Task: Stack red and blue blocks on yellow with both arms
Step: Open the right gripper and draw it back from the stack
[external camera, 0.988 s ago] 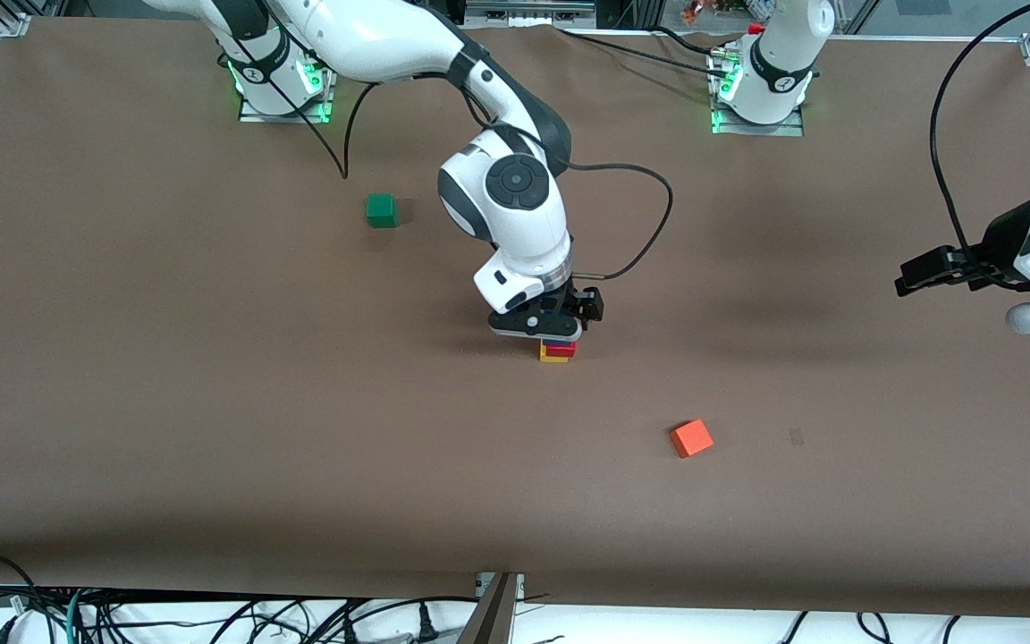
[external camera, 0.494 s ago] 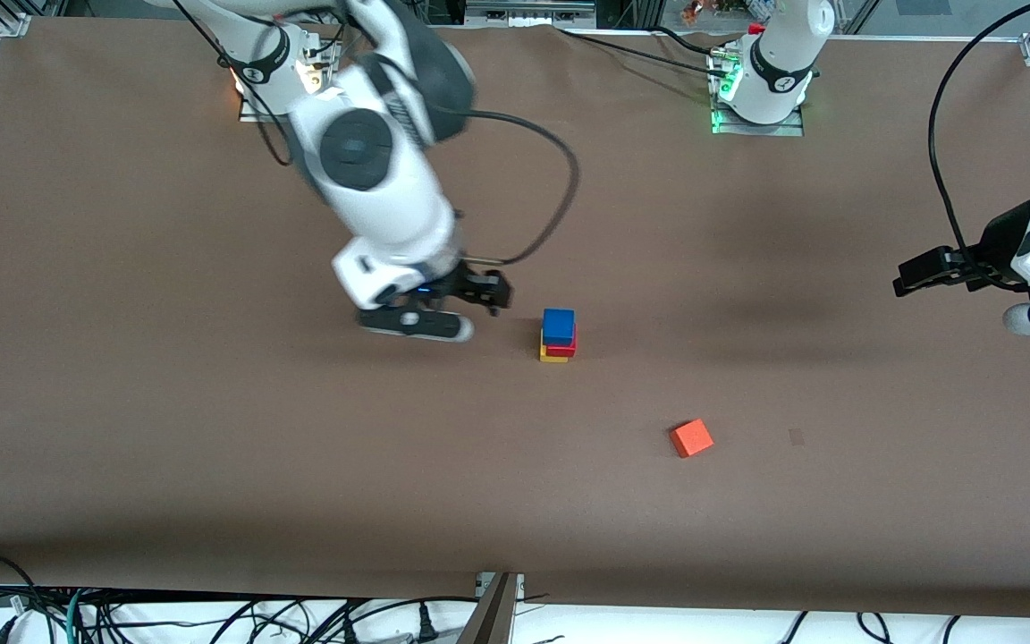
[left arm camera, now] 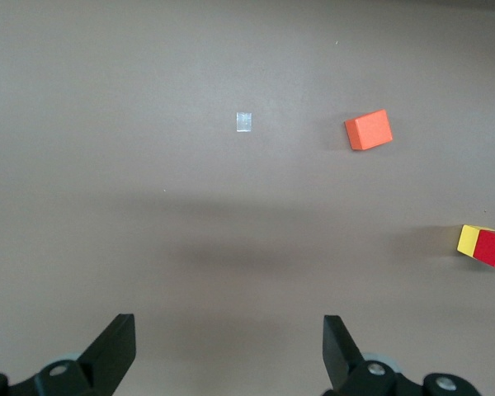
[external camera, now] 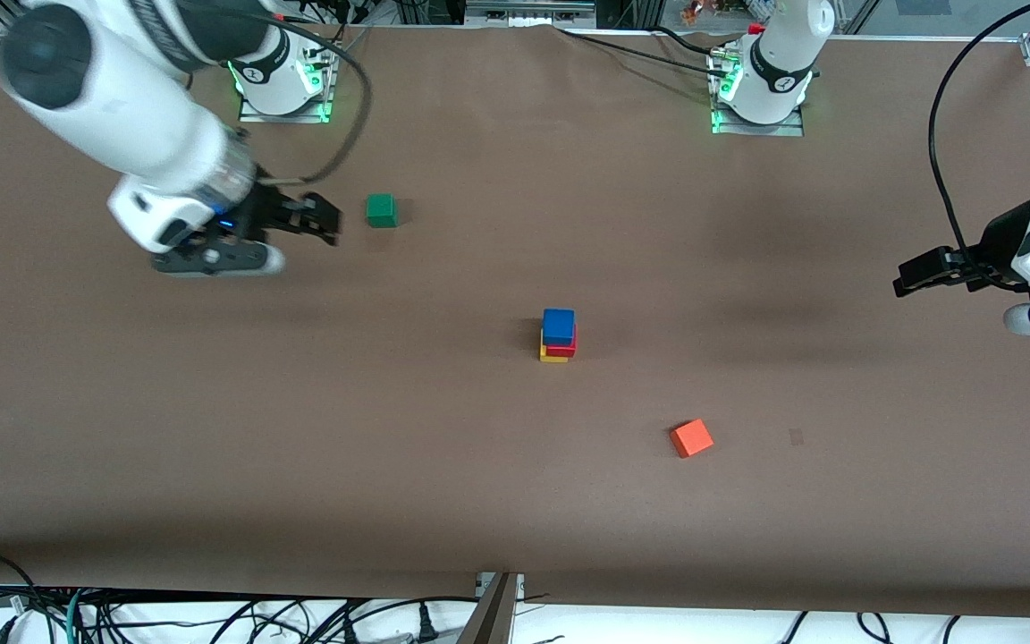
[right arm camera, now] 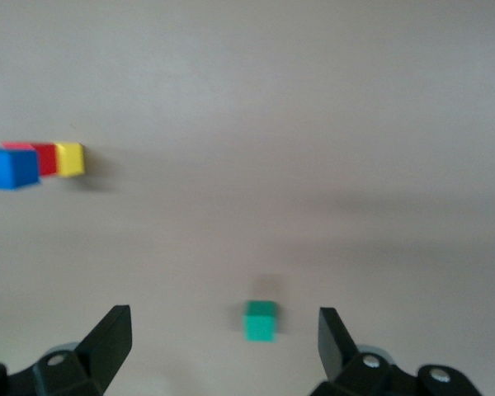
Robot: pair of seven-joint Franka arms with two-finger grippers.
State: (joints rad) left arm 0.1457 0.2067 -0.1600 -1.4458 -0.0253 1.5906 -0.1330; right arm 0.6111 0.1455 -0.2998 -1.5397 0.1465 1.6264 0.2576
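Observation:
The blue block (external camera: 558, 326) sits on the red block (external camera: 568, 347), which sits on the yellow cube (external camera: 550, 357), a three-high stack at mid-table. My right gripper (external camera: 314, 219) is open and empty, up in the air beside the green cube (external camera: 381, 210), well away from the stack. The right wrist view shows the green cube (right arm camera: 260, 321) ahead between its open fingers, and the blue (right arm camera: 8, 167), red (right arm camera: 43, 158) and yellow (right arm camera: 70, 159) blocks farther off. My left gripper (external camera: 913, 273) is open and empty and waits at the left arm's end of the table.
An orange-red cube (external camera: 691, 438) lies alone, nearer to the front camera than the stack; it also shows in the left wrist view (left arm camera: 369, 129). A small pale mark (external camera: 796, 436) is on the brown table beside it. Cables hang past the table's front edge.
My right gripper let go of the blue block on the stack, rose and swung toward the right arm's end, ending beside the green cube. The left arm has not moved.

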